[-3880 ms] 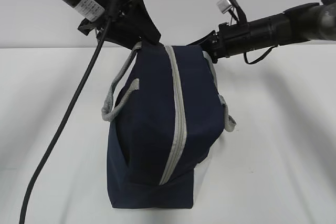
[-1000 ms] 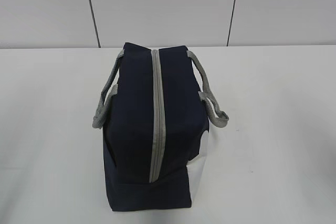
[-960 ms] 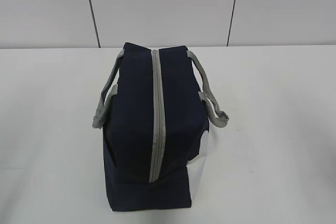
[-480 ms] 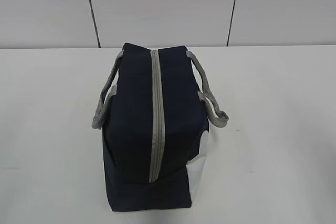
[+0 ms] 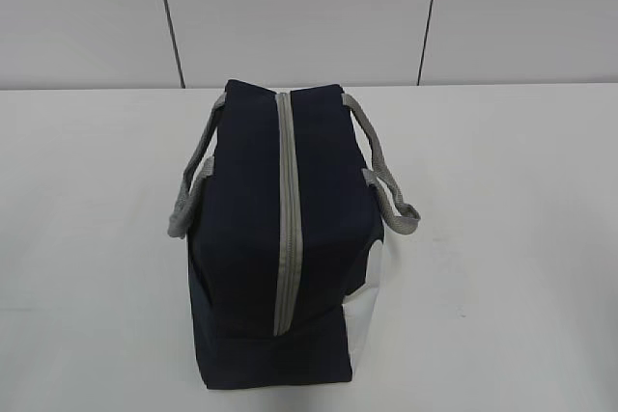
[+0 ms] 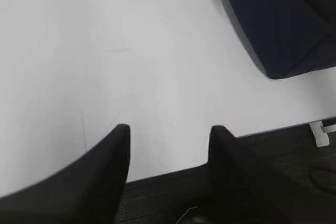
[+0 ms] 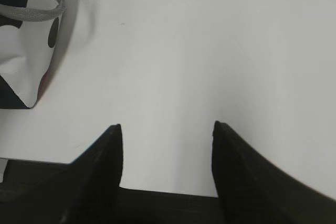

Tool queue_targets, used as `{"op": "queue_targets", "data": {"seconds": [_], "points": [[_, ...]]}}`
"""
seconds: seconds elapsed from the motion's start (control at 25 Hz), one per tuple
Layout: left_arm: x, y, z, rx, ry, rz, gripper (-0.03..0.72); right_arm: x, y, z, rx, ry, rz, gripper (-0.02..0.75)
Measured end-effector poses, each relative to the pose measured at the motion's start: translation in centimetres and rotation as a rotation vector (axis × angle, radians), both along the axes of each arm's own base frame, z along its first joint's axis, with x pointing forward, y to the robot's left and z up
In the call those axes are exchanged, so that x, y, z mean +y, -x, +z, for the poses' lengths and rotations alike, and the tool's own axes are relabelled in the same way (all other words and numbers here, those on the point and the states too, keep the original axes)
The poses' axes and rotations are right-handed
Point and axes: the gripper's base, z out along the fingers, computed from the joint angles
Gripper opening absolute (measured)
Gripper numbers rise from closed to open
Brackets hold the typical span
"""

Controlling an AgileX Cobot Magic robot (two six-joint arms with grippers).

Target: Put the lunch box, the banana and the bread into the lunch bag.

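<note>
- White counter under a pale panelled wall, exterior view: the lunch bag stands upright mid-counter, its long axis and shut grey zipper running from the wall toward the camera; grey handles droop down both sides.
- Left wrist view: left fingers parted, holding nothing, bag's navy corner far upper right.
- Right wrist view: right fingers parted, empty; bag's white panel upper left.

I see white surface filling exterior view from 9 to 3 o'clock, matte, evenly lit, soft shadows. Behind it, at 12 o'clock, pale grey panelled wall with two dark vertical seams. In left wrist view, dark floor beyond surface edge at 5 o'clock.
</note>
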Motion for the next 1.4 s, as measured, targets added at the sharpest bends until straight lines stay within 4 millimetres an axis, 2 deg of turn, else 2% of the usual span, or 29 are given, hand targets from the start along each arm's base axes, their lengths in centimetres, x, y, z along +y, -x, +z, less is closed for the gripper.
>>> {"op": "queue_targets", "data": {"seconds": [0.12,0.28,0.44,1.4], "points": [[-0.1,-0.3,-0.2,-0.016,-0.002,-0.003,0.356,-0.1,1.4,-1.0,-0.024,0.038,0.004,0.423],[-0.1,-0.3,-0.2,-0.022,-0.003,-0.003,0.356,-0.5,2.1,-2.8,-0.01,0.084,-0.016,0.423],[0.0,-0.3,-0.2,-0.027,-0.007,-0.001,0.355,-0.5,2.2,-3.7,-0.027,0.094,-0.022,0.423],[0.0,-0.4,-0.2,-0.031,-0.018,-0.007,0.354,-0.6,2.1,-3.7,-0.042,0.098,-0.026,0.423]]}}
